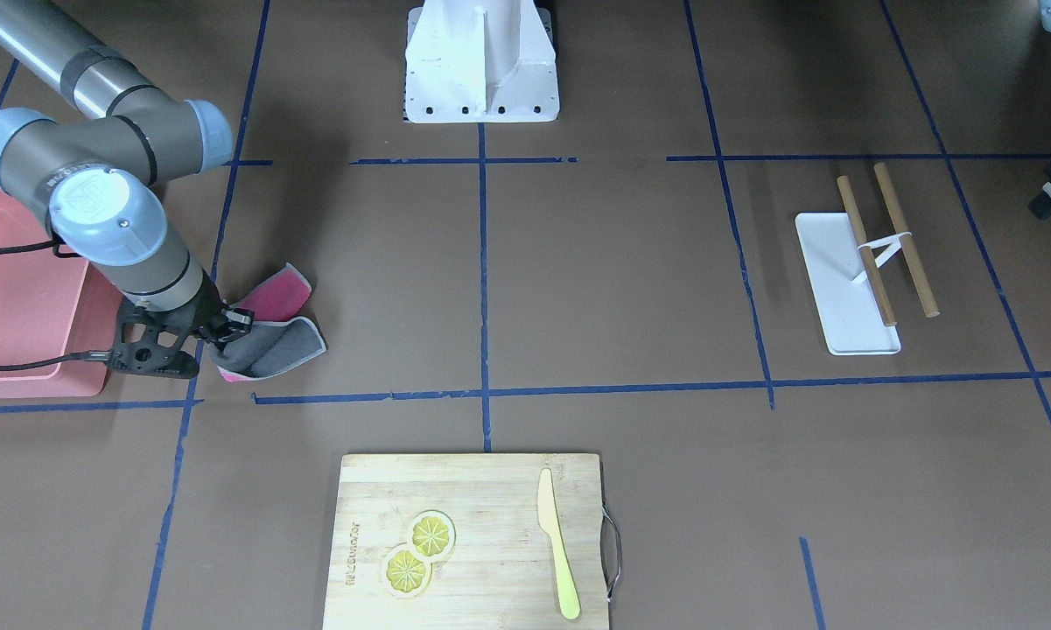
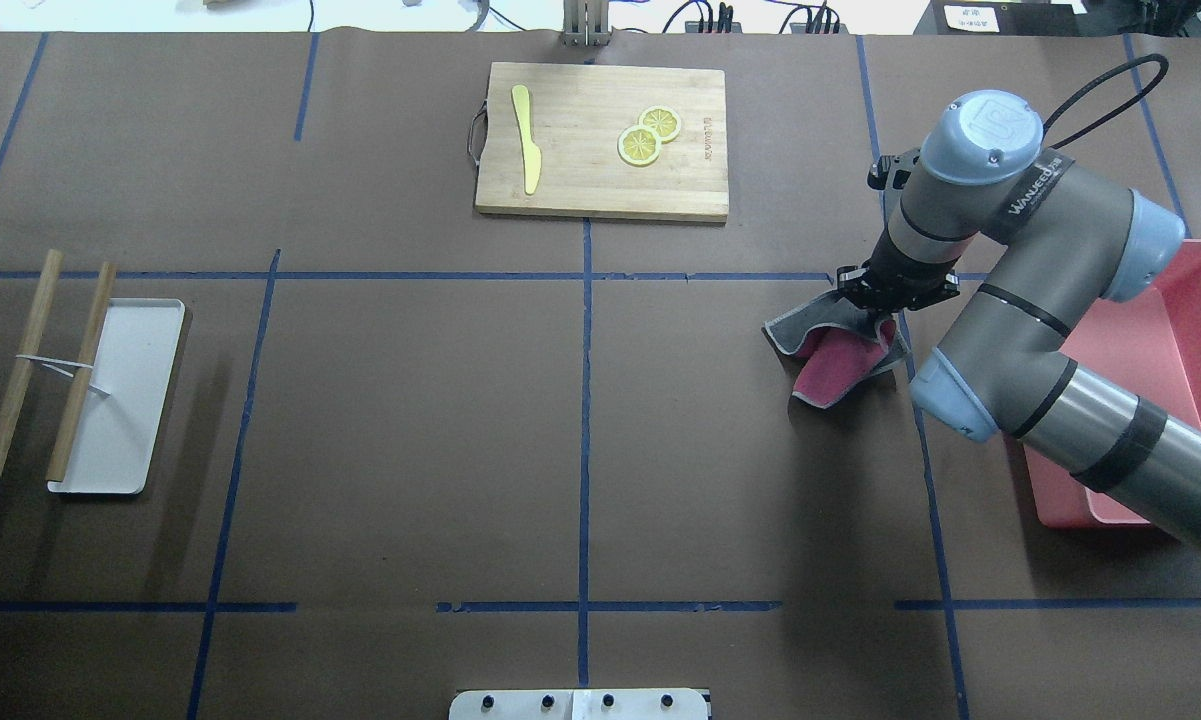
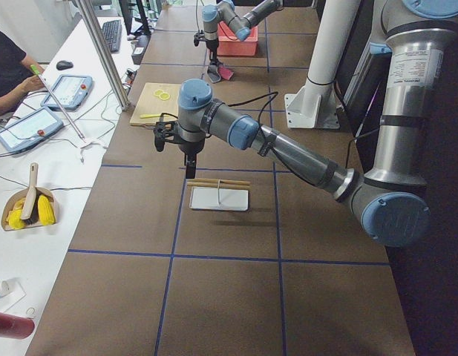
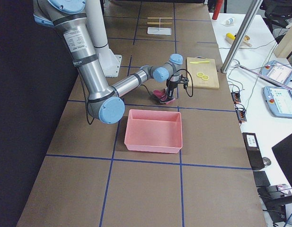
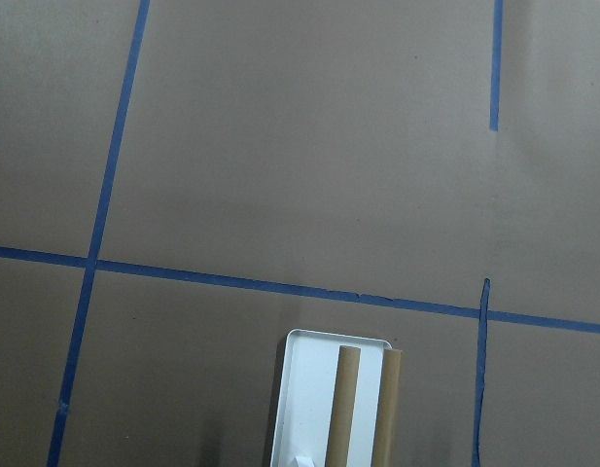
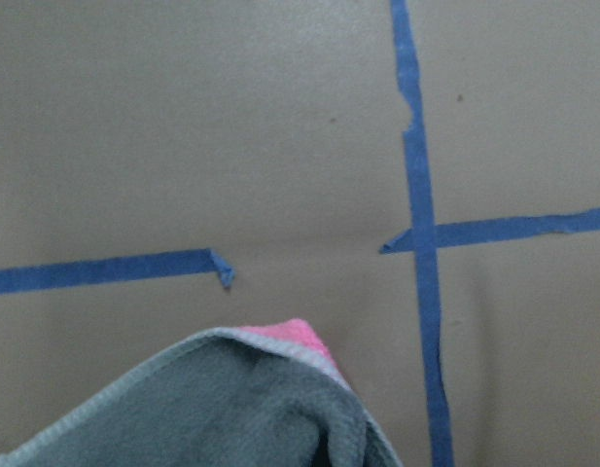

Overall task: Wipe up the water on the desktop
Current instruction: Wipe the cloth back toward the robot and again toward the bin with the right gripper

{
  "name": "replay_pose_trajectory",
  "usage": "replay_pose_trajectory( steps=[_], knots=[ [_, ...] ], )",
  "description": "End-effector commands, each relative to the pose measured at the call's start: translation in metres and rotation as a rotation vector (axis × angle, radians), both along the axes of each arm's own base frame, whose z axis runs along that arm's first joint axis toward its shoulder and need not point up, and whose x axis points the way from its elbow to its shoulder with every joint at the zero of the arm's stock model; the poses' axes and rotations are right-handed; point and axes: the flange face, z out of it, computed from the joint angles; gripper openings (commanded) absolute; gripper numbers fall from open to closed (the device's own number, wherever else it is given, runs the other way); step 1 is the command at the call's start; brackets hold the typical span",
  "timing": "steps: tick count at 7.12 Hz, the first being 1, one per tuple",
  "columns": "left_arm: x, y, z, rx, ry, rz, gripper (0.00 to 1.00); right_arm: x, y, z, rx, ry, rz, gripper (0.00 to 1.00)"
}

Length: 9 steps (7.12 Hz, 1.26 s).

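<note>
Right end effector (image 2: 882, 312) pinching grey-pink cloth (image 2: 840, 365), fingers pressing on its upper edge. Cloth hanging crumpled just beside pink bin (image 2: 1200, 300), by blue tape line; whether it is touching desk (image 2: 410, 450) unclear. Desk spanning whole scene, brown, blue tape grid, carrying everything. Left end effector (image 3: 190, 167) hovering over white tray (image 2: 140, 400) at robot's left end of desk; spread or pressed together, cannot tell. Board (image 2: 580, 180) lying at far edge, centre.
</note>
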Motion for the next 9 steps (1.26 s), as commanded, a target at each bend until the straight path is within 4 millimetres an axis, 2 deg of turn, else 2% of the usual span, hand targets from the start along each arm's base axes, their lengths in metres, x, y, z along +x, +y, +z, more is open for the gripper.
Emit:
replay_pose_trajectory(
  steps=[1, 3, 4, 5, 6, 8, 9],
  knots=[
    [0.0, -0.002, 0.001, 0.0, -0.002, -0.001, 1.0, -0.034, 0.023, -0.025, 0.002, -0.054, -0.07, 0.0],
    [-0.002, -0.004, -0.003, 0.01, -0.004, -0.006, 1.0, -0.071, 0.073, -0.047, -0.014, -0.087, -0.117, 0.0],
    [-0.003, -0.005, -0.002, 0.008, -0.006, -0.008, 1.0, -0.08, 0.102, -0.072, -0.021, -0.125, -0.125, 0.0],
    [-0.006, -0.006, -0.004, 0.011, -0.007, -0.015, 1.0, -0.102, 0.141, -0.08, -0.056, -0.133, -0.147, 0.0],
    [-0.007, -0.006, -0.003, 0.012, -0.007, -0.016, 1.0, -0.109, 0.157, -0.082, -0.089, -0.134, -0.133, 0.0],
    [-0.007, -0.006, -0.005, 0.013, -0.005, -0.016, 1.0, -0.106, 0.156, -0.079, -0.092, -0.13, -0.131, 0.0],
    [-0.007, -0.006, -0.004, 0.011, -0.005, -0.016, 1.0, -0.083, 0.124, -0.066, -0.082, -0.113, -0.083, 0.0]
  ],
)
